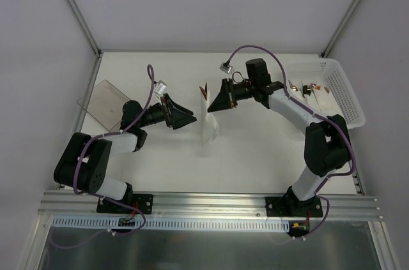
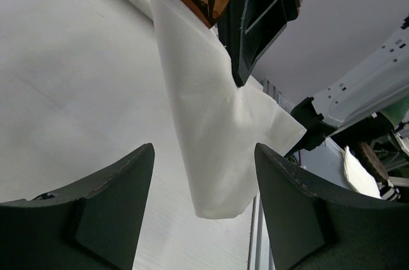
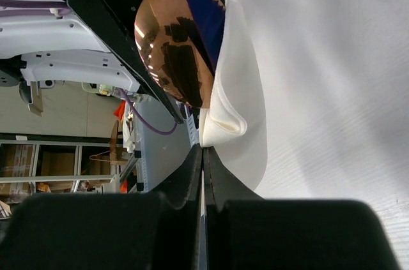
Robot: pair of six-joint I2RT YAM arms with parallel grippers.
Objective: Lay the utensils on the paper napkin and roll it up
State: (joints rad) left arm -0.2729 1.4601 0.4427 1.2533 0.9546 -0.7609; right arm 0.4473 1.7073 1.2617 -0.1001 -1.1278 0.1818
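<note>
Two arm bases, nearest of all, bolted to an aluminium rail [image 1: 211, 205] well short of the paper napkin [image 1: 209, 126]. Past the rail, a plain matt white table [image 1: 255, 155] spreading under and around the napkin. Beyond the napkin, pale grey walls [image 1: 192, 2], edged by slim metal posts [image 1: 73, 5].

Left of the napkin, the left arm: folded low, elbow back toward the rail, forearm pointing at the napkin, purple cable [image 1: 151, 85] looping above. Left gripper [image 1: 190, 117] just beside the napkin, released, jaws wide apart. In its own wrist view, fingers [image 2: 96, 219] flanking the napkin's hanging lower end, apart from it on both sides.

Right of the napkin, the right arm: rising from its base, bent sharply, then reaching across toward the napkin's top. Right gripper [image 1: 213, 104] at the napkin's upper part, clamped tight on a bunched fold of the paper. Napkin held up in a loose drooping tube, lower end hanging loose.

At the napkin's top, at least two utensils: glossy coppery-brown ends poking out, the rest wrapped inside the paper. Handles hidden; cannot tell whether caught in the pinch as well.

Well left of the napkin, a clear smoky container [image 1: 105, 104] flat on the table. Well right of the napkin, a white perforated basket [image 1: 348, 94] holding small brown and white pieces, too small to name.

Above the napkin, white tags [image 1: 225, 66] on the cables, print too small to read.
</note>
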